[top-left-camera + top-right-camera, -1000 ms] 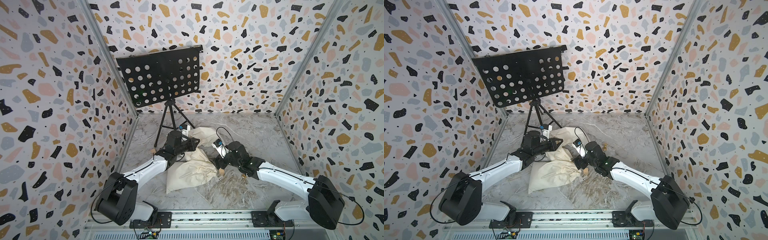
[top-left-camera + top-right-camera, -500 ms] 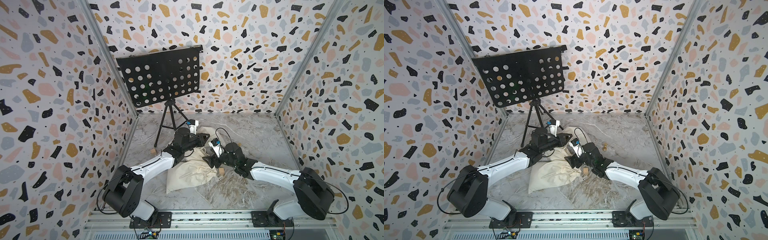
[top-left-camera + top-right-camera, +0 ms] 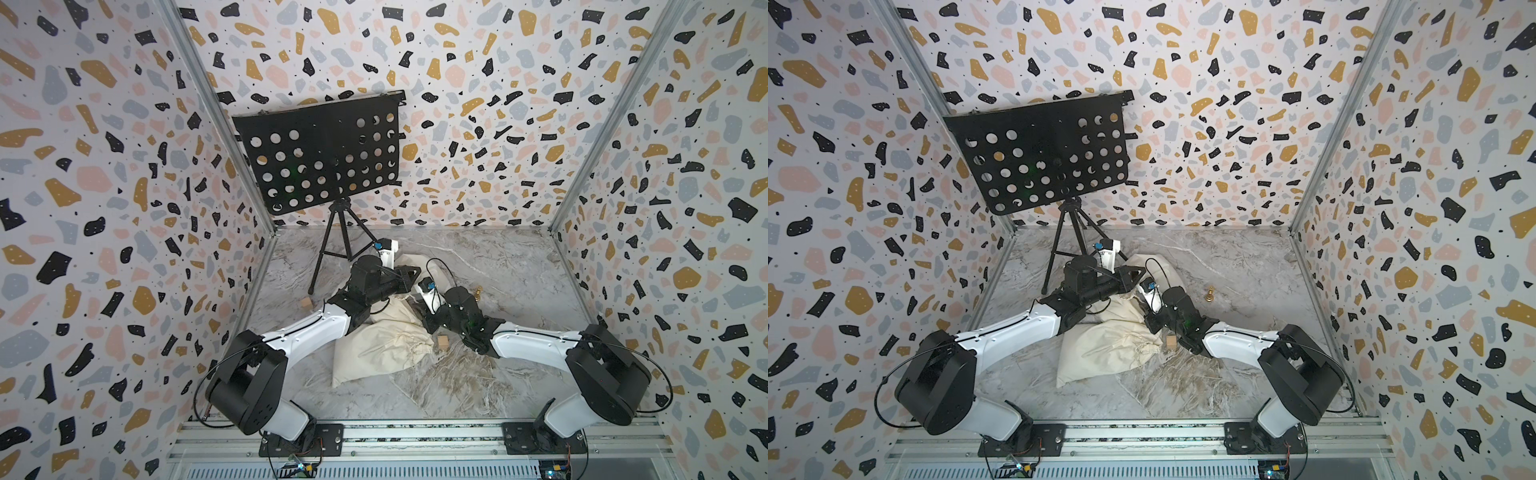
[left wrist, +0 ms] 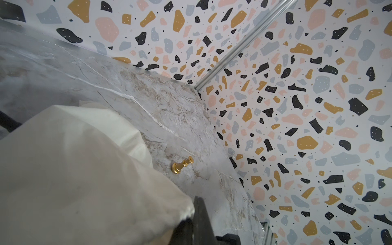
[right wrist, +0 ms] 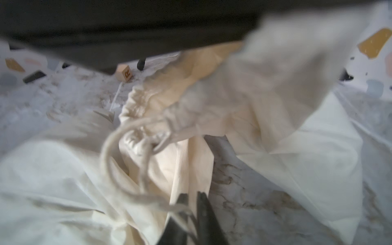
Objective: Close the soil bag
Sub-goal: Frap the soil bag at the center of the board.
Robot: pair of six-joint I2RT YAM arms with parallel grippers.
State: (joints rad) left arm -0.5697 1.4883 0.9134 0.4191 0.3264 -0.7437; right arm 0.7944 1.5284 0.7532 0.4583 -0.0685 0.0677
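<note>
1. Two arms met over the soil bag [image 3: 382, 345], which lay slumped on the marble tabletop [image 3: 519, 270] in front of the music stand [image 3: 324, 158], with its upper end just beside the stand's tripod legs
2. Left gripper [image 3: 409, 276] sat just right of the stand's tripod, jaws clamped on a raised fold of the soil bag. Left wrist view showed cloth bunched against one black finger [image 4: 200, 218]
3. Right gripper [image 5: 192, 196] was further right of the stand, low at the bag's gathered neck, jaws closed to a thin gap
4. Drawstring [image 5: 110, 152] looped out of the neck and ran down to those fingertips. Too blurred to tell whether it was pinched
5. One wooden cube [image 3: 443, 343] lay just beside the bag's edge, on the side away from the stand
6. Second cube [image 3: 306, 302] lay by the stand's near foot
7. Gold chess piece [image 3: 478, 292] stood upright well right of the stand, apart from the bag
</note>
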